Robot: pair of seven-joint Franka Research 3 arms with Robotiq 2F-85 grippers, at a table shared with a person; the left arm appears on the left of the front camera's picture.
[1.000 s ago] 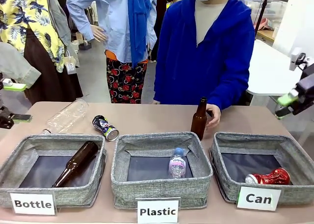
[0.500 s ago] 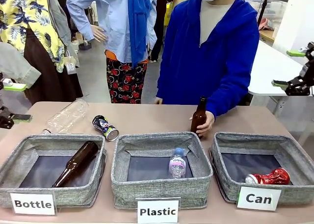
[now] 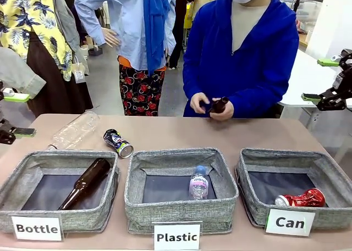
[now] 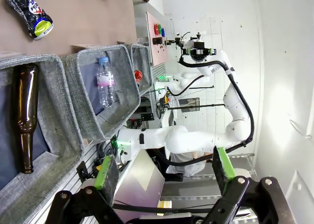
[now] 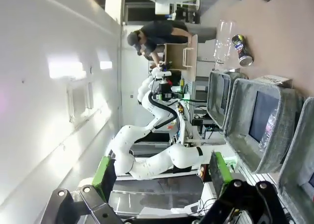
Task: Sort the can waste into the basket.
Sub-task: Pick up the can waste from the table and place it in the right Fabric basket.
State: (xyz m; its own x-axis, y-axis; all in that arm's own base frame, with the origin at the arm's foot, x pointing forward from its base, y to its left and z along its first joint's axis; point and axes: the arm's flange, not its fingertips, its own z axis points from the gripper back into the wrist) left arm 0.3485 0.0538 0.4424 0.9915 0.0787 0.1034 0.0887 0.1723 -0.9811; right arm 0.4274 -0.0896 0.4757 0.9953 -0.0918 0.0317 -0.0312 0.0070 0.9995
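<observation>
left gripper (image 4: 164,165): i read it open, empty
right gripper (image 5: 162,169): open, empty
red can (image 3: 301,199): inside can basket (image 3: 286,154)
dark can (image 3: 117,143): surface (image 3: 176,131), far left

You work at a pale brown tabletop (image 3: 176,131); beyond its far edge a grey floor (image 3: 102,86) runs back; off the far right corner stands a white table (image 3: 305,78), with clear storage boxes (image 3: 311,12) behind it; your wrist views show plain white walls (image 4: 284,62), brightly lit, with light patches; a panel (image 4: 158,30) carries red, green and blue buttons.
</observation>
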